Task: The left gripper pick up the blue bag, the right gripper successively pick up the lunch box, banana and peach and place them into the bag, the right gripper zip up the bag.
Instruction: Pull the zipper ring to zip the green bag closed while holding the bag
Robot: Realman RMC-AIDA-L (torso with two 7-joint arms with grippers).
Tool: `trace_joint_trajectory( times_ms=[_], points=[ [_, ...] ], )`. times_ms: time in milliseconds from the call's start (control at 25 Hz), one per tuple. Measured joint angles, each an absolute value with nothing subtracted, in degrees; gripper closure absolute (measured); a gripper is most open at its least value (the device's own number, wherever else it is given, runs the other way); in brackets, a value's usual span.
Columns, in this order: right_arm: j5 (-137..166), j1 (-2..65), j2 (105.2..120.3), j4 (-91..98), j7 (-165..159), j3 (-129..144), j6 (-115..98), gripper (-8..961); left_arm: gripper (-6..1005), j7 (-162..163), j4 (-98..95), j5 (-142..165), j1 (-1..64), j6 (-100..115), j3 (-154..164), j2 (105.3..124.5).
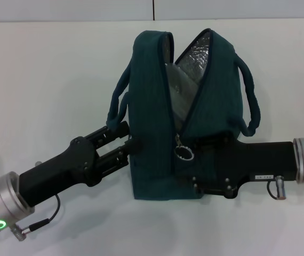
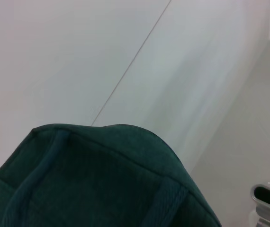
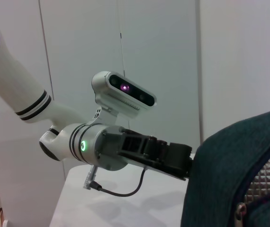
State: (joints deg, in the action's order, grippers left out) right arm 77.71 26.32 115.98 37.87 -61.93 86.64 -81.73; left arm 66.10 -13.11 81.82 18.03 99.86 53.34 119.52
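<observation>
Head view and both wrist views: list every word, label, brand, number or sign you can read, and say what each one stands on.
None can be read.
Small white label on the right arm: print too small to read.
Blue bag: no logo or lettering shows.
Left arm: only a green ring light, no text.

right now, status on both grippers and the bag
Left gripper pressed against blue bag's side. Right gripper at the zip ring pull, zip partly open, foil lining showing. Nothing in the way.

Upright teal blue bag (image 1: 157, 133), unzipped
</observation>
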Motion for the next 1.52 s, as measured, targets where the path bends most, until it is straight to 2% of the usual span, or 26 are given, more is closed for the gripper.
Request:
trace_joint_trajectory(
  times_ms=[680,960,1520],
  points=[
    [74.54,26.03,115.82,37.09,-61.92,86.30,-80.02,519,356,66.15,-13.19,81.72,18.74,98.52,53.34,119.53],
    [74.06,26.01,115.64,37.00,-61.87,86.30,-80.09,691,356,66.19,-13.18,81.65,18.99,98.32,53.26,119.53],
    [73.91,25.32,115.66,37.78,-61.78,85.79,-80.77,702,356,66.19,-13.18,81.64,18.98,97.70,53.26,119.62]
  ],
)
